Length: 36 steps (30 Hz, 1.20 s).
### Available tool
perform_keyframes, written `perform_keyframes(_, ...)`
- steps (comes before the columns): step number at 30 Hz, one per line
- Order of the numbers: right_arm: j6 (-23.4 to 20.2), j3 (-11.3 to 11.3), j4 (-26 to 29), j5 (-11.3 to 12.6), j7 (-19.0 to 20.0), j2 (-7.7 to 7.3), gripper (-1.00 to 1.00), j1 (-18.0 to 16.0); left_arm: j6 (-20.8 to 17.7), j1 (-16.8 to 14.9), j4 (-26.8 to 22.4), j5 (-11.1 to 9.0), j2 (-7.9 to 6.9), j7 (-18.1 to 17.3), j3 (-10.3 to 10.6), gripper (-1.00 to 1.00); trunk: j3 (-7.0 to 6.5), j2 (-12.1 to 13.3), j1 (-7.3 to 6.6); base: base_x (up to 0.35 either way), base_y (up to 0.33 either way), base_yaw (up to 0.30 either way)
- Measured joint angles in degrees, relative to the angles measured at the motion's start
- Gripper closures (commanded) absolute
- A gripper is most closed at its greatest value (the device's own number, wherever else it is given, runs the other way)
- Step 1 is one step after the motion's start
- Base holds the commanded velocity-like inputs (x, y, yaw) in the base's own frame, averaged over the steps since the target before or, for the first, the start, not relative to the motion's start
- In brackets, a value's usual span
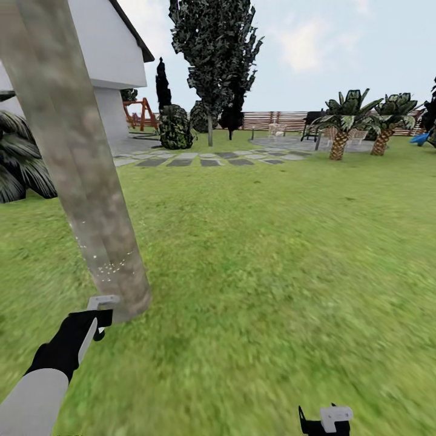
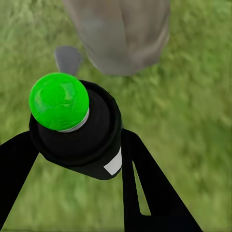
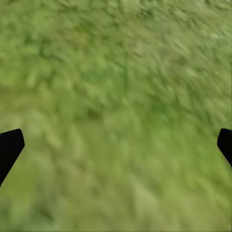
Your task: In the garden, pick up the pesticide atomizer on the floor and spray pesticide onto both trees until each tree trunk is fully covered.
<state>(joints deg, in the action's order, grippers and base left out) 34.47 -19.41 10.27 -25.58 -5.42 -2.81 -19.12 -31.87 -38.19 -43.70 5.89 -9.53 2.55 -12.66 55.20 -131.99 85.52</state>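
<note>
The thick tree trunk (image 1: 79, 169) rises from the lawn (image 1: 272, 254), flecked with pesticide (image 1: 109, 266). Just below it the left gripper (image 2: 72, 145) is clenched around the atomizer (image 2: 72, 123), likely light, rigid and best held mid-body; the right gripper (image 3: 116, 145) hangs released

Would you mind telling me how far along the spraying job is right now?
Pickup is done: the left gripper holds the pesticide atomizer. Spraying is in hand: a few pale specks dot the lower tree trunk, most of it bare. A second tree remains.
</note>
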Motion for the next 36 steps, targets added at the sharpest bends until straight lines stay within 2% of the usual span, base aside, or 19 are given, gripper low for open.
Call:
perform_keyframes(12, 0.0, 0.0, 0.0, 0.0, 0.0, 0.0, -1.0, 0.0, 0.0, 0.0, 0.0, 0.0, 0.0, 0.0, 0.0, 1.0, 0.0, 0.0, 0.02, 0.069, -0.262, 0.272)
perform_keyframes(24, 0.0, 0.0, 0.1, 0.0, 0.0, -0.08, -1.0, 0.1, 0.0, 0.0, 0.0, 0.0, 0.01, 0.0, -0.1, 1.0, 0.0, 0.0, 0.03, -0.015, -0.267, 0.052)
perform_keyframes(29, 0.0, 0.0, 0.1, 0.1, -0.1, -0.05, -1.0, 0.0, 0.0, 0.0, -0.1, -0.3, 0.04, -0.1, -0.2, 1.0, 0.0, 0.0, 0.02, -0.06, -0.072, 0.184)
perform_keyframes(33, 0.0, -0.1, 0.1, 0.1, -0.1, -0.24, -1.0, 0.0, -0.3, -1.1, -0.8, -0.4, 0.42, -1.1, 0.3, 1.0, 0.0, 0.0, 0.02, -0.001, -0.001, 0.006)
perform_keyframes(36, 0.0, -0.1, 0.1, 0.1, -0.1, -0.25, -1.0, 0.1, -0.7, -2.7, -0.7, -0.2, -0.08, -1.8, 0.2, 1.0, 0.0, 0.0, 0.02, 0.0, 0.0, 0.0)
